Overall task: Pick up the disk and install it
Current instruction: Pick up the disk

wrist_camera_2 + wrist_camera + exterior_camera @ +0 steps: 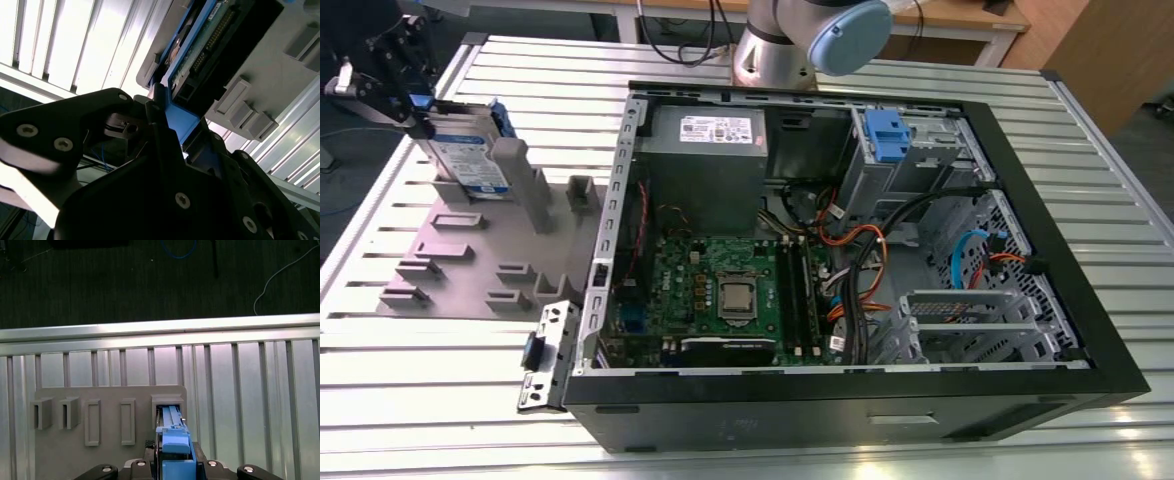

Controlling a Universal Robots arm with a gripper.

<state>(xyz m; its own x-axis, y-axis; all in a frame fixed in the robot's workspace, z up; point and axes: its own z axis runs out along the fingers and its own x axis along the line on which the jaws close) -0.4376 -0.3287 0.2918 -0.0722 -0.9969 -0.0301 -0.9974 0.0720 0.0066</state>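
- The open computer case (854, 395) lies on its side on the slatted aluminium table (440, 400) and takes up the near and right part of the exterior view. Its motherboard (720, 290) faces up.
- Just beside the case, on the exterior view's left, is one grey fixture plate (467, 270). The first wrist view shows five sockets along it: four empty, and one with the disk in it.
- There is one disk (464, 160). It stands on edge at the far left of that plate with its long axis upright, its lower end in the socket and its label facing the near side.
- The single gripper (416, 115) sits directly over the disk's top end. In both wrist views its fingers (152, 107) flank the blue bracket with no gap visible, so I judge it narrowly closed on the bracket.
- The drive cage (921, 150) is at the case's far right, well apart from the disk across the case. It already carries one blue plastic part (886, 135).
- One grey power supply (707, 135) sits at the far wall, with the arm's base (781, 45) behind it.
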